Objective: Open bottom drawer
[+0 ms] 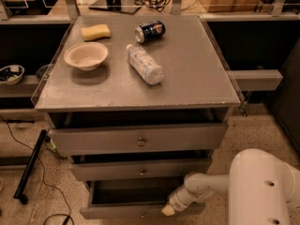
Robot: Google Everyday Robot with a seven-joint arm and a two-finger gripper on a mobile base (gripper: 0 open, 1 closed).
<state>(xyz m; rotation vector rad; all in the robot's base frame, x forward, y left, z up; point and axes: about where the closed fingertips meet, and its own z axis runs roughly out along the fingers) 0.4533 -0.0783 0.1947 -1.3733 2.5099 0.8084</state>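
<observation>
Bottom drawer [117, 213] is where the jaws are. Their pale tip sits low at the upper edge of its front, right of centre, at the end of the white arm [206, 183] that reaches in from the right. They are clenched, but I cannot tell whether they hold anything.

This drawer sits lowest in the cabinet, under the middle drawer [112, 170] and the top drawer [103, 140]. It looks already partway out, since a dark strip of its inside shows behind the front.

To do the step well, the pull should run straight out along the slides, level and slow. With contact off to the right, an uneven tug could skew the drawer and jam it. A grip nearer the centre would probably draw more evenly. The tip should also stay below the middle drawer's front so it does not catch.

Up on the tabletop [197, 69] a bottle [144, 63] and a can [150, 31] lie on their sides near a bowl [86, 55] and a sponge [95, 32]. A jerk might set the two round ones rolling.
</observation>
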